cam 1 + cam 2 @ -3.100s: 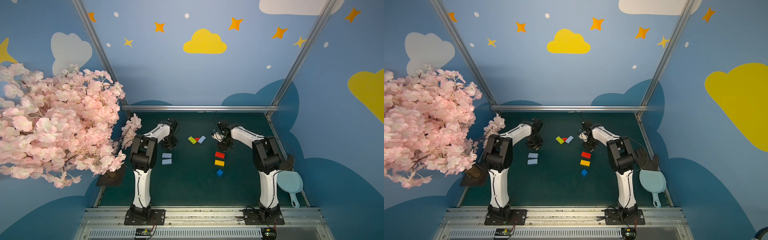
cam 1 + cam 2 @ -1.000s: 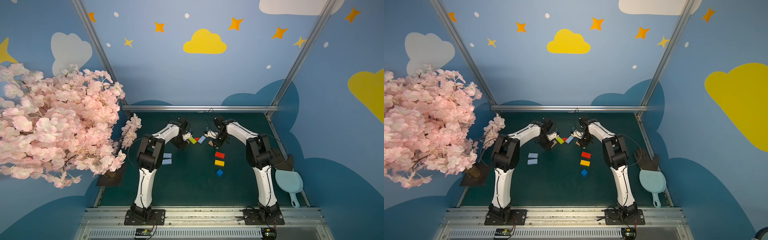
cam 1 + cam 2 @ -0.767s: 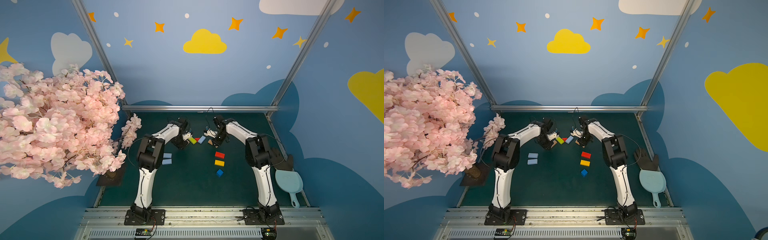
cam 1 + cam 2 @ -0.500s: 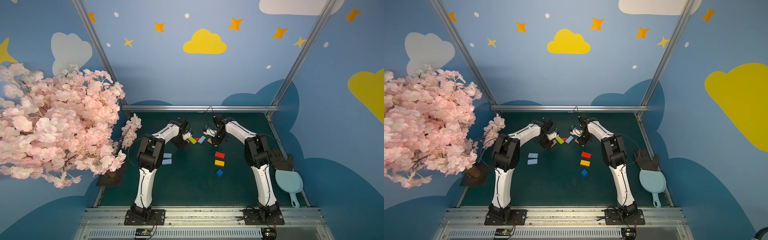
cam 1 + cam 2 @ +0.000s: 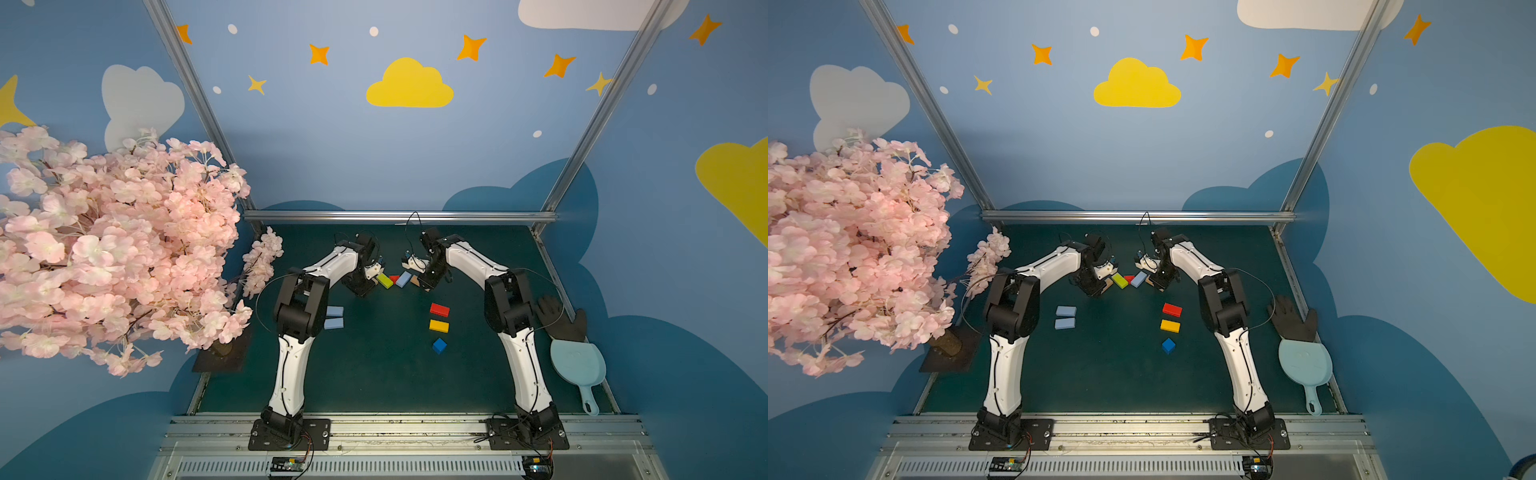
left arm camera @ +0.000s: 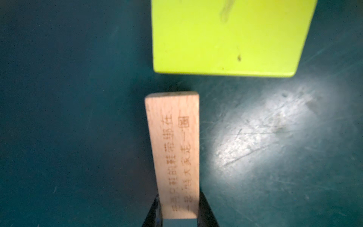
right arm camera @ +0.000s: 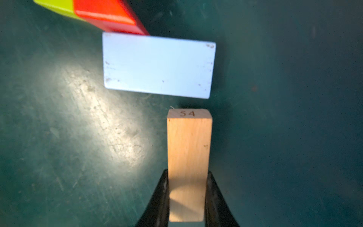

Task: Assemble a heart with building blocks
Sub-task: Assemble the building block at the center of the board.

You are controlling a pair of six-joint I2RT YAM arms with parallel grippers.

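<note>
Wooden engraved bar (image 6: 172, 155) clamped in left gripper (image 6: 178, 210), numbered bar (image 7: 189, 141) clamped in right gripper (image 7: 187, 196)

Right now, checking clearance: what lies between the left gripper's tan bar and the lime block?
Only bare mat parts tan bar from lime block, left wrist view.
</note>
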